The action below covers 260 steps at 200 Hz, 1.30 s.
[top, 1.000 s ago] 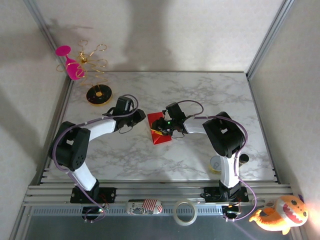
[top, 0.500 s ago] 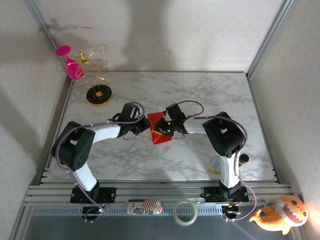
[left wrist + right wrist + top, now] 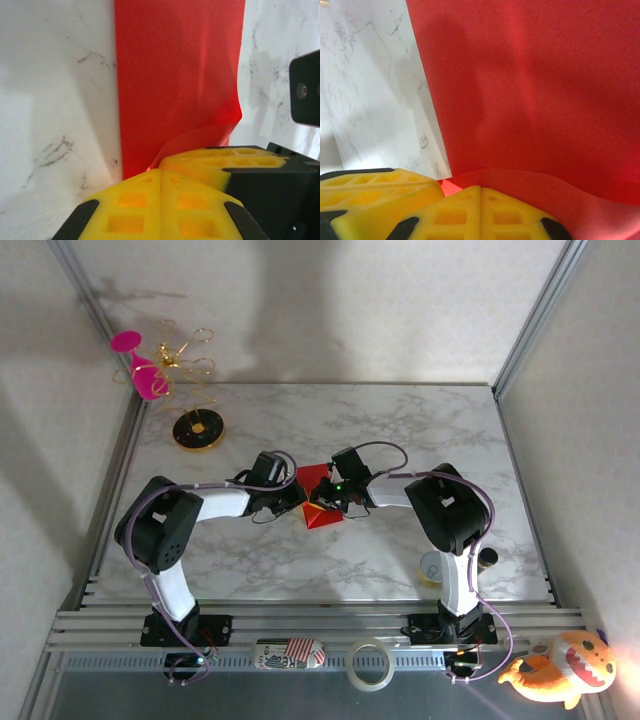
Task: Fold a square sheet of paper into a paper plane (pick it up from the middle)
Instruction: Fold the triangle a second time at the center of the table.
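The square sheet of paper (image 3: 322,517) is bright red and lies on the marble table (image 3: 420,430) near its middle, between my two grippers. My left gripper (image 3: 296,498) reaches it from the left and my right gripper (image 3: 320,502) from the right, tips almost touching. In the left wrist view the left gripper (image 3: 160,172) has its yellow pads pressed together at the sheet's (image 3: 175,75) near edge, where a flap curls up. In the right wrist view the right gripper (image 3: 480,189) is shut the same way, and the sheet (image 3: 545,90) bulges up in a fold at its tips.
A gold wire rack (image 3: 196,430) with a pink wine glass (image 3: 140,365) stands at the far left corner. A small cup (image 3: 432,568) sits by the right arm's base. A tape roll (image 3: 368,663), a striped object (image 3: 290,652) and a plush toy (image 3: 560,668) lie on the front rail.
My left gripper has moved right to the sheet's left edge and shut there. The right gripper stayed at the sheet and also shut. The sheet now looks bunched up between them.
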Tool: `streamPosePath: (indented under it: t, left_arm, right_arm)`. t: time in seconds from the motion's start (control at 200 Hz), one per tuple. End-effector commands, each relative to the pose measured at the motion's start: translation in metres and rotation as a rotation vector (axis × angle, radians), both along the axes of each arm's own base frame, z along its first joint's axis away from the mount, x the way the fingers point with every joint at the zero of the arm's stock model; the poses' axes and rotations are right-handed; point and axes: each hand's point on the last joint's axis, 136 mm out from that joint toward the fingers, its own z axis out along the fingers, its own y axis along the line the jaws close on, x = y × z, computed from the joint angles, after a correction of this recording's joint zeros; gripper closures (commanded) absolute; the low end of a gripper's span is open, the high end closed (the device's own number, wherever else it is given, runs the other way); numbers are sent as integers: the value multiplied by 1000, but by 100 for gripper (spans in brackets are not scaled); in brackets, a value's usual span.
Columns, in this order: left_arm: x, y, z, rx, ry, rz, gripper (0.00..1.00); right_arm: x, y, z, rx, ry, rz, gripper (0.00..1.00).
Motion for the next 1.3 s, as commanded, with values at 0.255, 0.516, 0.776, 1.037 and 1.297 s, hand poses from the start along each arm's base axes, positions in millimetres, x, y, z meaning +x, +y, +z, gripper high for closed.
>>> streamPosePath:
  t: [0.255,0.516,0.776,1.037,1.297]
  left_arm:
    - [6,5,-12,84,-2,1,100]
    - [2,9,-23,116,19,-2,100]
    - [3,9,-22,121,13,-7,100]
    - [3,8,-20,115,12,-13,100]
    - [4,6,-18,109,6,-14,100]
  right_arm:
    - [-13,-13,-20,-69,50,-8,98]
    - [-1,-1,19,27,-28,4,97]
    - [8,-18,25,-66,-103,-20,95]
    - [12,-30,10,-125,-95,-43,95]
    - [10,-47,-9,-195,-61,-91,95]
